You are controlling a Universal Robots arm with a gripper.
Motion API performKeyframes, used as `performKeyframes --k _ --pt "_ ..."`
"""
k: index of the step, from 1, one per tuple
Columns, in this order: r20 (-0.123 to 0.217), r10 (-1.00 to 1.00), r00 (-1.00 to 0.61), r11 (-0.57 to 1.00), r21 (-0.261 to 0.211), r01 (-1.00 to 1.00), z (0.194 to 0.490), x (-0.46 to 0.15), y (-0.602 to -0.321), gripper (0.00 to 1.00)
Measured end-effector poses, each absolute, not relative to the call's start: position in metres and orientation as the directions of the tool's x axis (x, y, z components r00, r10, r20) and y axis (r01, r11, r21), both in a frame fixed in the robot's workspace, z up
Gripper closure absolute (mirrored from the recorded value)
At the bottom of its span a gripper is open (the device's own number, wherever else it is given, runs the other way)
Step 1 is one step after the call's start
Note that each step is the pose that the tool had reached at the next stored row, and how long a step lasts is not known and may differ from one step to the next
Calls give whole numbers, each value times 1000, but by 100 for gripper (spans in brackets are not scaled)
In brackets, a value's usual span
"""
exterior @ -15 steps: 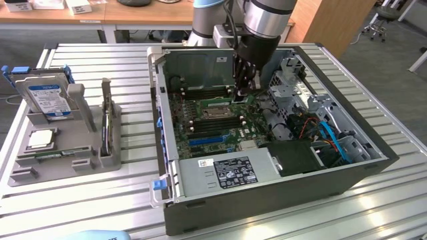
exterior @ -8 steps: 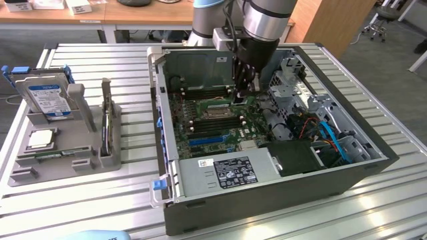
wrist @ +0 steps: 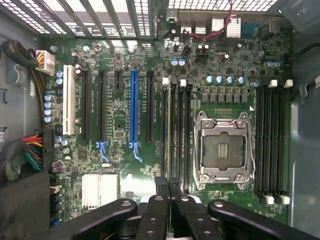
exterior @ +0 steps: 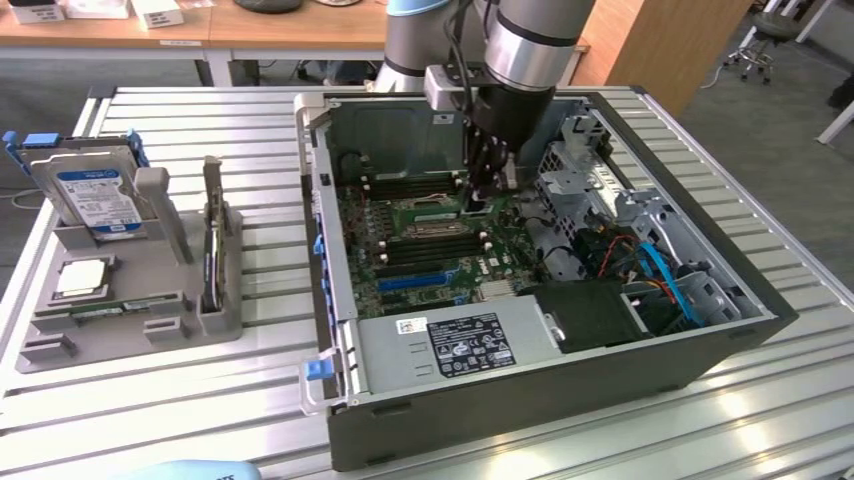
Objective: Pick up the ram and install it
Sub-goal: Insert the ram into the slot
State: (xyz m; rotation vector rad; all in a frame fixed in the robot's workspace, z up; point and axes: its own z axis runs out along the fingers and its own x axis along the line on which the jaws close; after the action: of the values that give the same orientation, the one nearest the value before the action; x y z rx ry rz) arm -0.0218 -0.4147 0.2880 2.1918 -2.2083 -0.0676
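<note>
My gripper (exterior: 478, 196) reaches down into the open computer case (exterior: 334, 330), just above the motherboard. It is shut on the ram (exterior: 477, 207), a thin green stick that shows as a small green patch below the fingers. In the wrist view the two black fingertips (wrist: 162, 184) nearly meet at the gripper (wrist: 169, 186). They stand over the bank of black memory slots (wrist: 175, 130) beside the empty processor socket (wrist: 223, 150). Whether the ram touches a slot I cannot tell.
A grey fixture (exterior: 174, 300) on the exterior view's left carries a hard drive (exterior: 91, 195), a square silver processor chip (exterior: 83, 275) and a look-alike green stick (exterior: 127, 305). Inside the case are the power supply (exterior: 454, 345), a drive cage (exterior: 587, 170) and blue cables (exterior: 661, 275).
</note>
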Motion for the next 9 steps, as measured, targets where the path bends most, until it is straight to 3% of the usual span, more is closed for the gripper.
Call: performKeyframes --k 9 --pt "-10 -1000 -8 7 52 -999 280 -22 -415 88"
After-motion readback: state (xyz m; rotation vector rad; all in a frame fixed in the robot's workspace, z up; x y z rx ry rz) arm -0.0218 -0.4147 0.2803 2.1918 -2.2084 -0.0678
